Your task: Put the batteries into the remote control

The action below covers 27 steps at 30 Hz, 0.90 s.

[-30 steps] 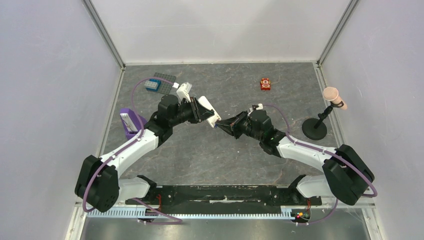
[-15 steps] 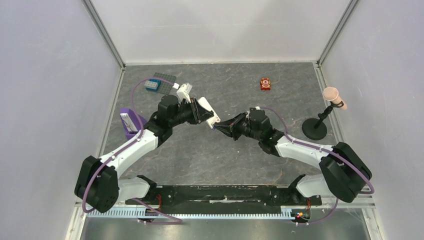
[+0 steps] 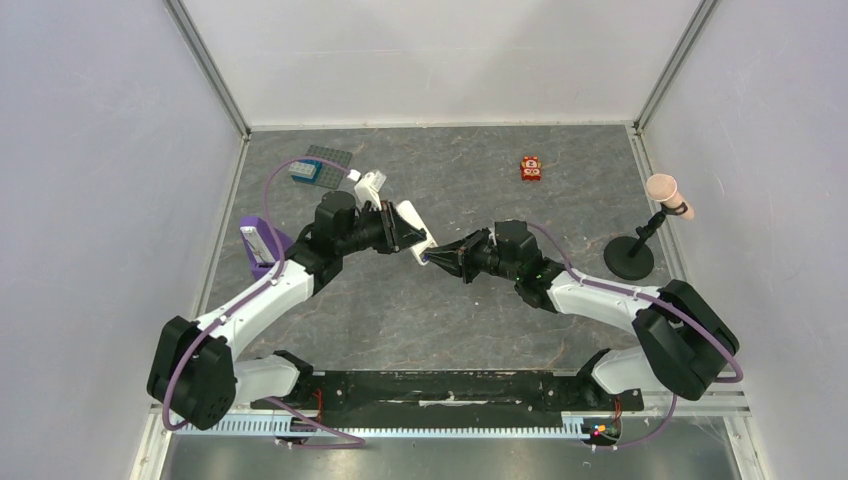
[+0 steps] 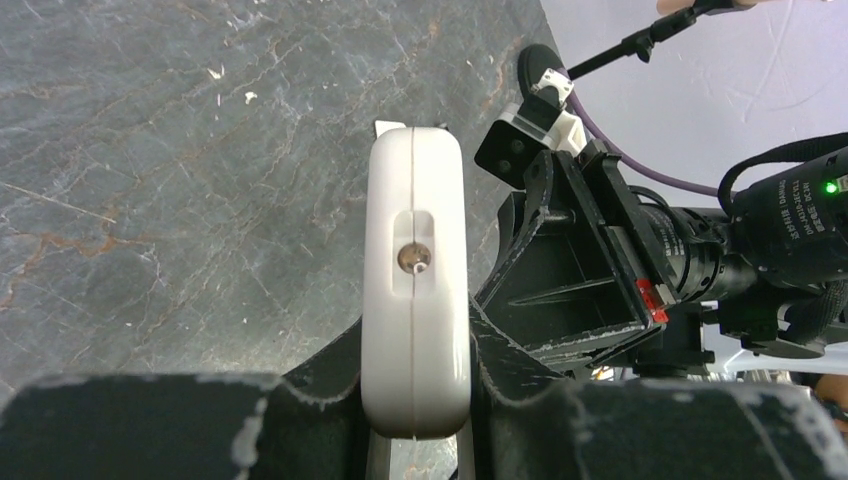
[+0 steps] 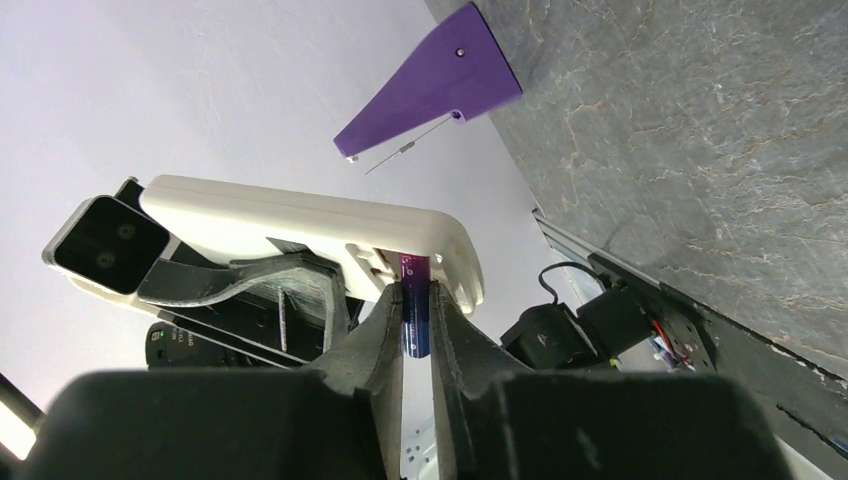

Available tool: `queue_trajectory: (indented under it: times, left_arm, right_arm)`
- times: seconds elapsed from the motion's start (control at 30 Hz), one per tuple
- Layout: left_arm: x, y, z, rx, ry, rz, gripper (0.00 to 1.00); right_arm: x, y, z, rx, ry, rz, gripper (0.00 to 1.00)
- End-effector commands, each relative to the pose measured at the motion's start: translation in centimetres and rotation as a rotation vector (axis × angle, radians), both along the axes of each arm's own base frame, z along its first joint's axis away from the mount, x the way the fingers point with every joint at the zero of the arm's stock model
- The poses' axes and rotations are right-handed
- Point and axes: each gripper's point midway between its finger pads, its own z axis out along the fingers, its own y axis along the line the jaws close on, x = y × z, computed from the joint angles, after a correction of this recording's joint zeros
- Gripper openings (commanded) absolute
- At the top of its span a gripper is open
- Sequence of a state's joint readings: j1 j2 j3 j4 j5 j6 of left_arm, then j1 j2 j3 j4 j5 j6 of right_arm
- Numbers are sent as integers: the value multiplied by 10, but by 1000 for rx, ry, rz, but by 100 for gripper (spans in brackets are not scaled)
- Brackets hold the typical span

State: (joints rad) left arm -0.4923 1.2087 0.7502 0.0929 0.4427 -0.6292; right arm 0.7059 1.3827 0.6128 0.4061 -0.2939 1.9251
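Observation:
My left gripper (image 3: 400, 228) is shut on the white remote control (image 3: 415, 236) and holds it above the table, tilted. In the left wrist view the remote (image 4: 415, 300) stands edge-on between my fingers. My right gripper (image 3: 434, 256) is shut on the bluish-purple battery (image 5: 414, 318). The battery's far end touches the remote's open underside (image 5: 300, 225) near its end. My right gripper (image 5: 415, 292) sits just below the remote. The dark battery is not in view.
A purple stand (image 3: 262, 245) with a white piece sits at the left. A grey plate with a blue block (image 3: 318, 165) lies at the back left, a red-orange toy block (image 3: 531, 168) at the back. A black round-based stand (image 3: 630, 258) is at the right.
Both grippers have drifted slightly toward the near edge. My right gripper has stayed at the remote, holding the purple battery up to it.

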Motion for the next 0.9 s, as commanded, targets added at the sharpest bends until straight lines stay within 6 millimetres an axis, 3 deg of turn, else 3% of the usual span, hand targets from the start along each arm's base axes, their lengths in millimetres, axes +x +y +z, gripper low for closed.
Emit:
queue_trajectory:
  times: [0.0,0.23,0.87]
  left_arm:
    - [-16,-8,22,-37,-31,-95,2]
    - [-15,-7,22,-19,6,-85,2]
    - [1,-6,10,26,-5,-50,2]
  right_arm:
    - [0,0,-3,20,45,-16,13]
    - [-4,-1,-10,10,74,-12,14]
    - [-19,7,2,76,112,54,14]
